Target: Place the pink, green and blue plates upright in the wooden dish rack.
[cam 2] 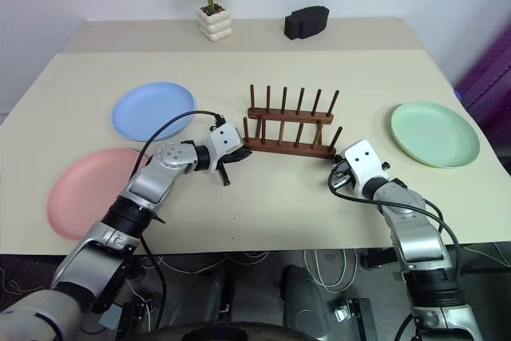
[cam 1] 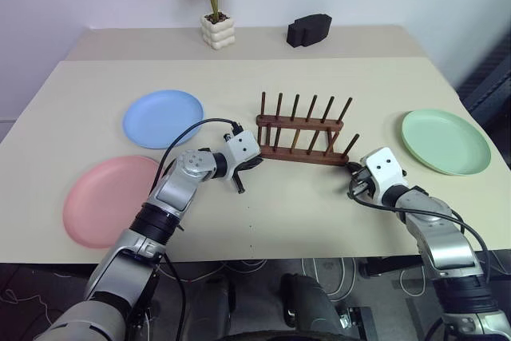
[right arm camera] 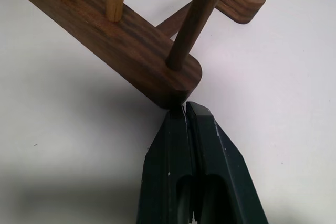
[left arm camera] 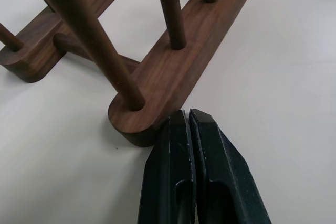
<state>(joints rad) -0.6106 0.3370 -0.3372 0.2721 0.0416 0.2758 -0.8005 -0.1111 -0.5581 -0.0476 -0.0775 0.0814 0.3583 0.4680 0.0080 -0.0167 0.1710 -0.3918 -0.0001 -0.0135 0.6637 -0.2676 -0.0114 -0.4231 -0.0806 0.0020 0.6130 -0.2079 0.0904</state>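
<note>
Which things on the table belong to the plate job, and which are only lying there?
For the job:
- rack
- pink plate
- blue plate
- green plate
- left gripper, shut, at one end of the rack
- right gripper, shut, at the other end

Lying about:
- potted plant
- black object

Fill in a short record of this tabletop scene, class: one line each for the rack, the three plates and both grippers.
rack: dark wooden dish rack, empty, mid-table
blue plate: round, flat on table, left of rack
pink plate: round, flat, near left edge
green plate: round, flat, right of rack
left gripper: shut, tips at the rack's left rail end
right gripper: shut, tips at the rack's right rail end
</note>
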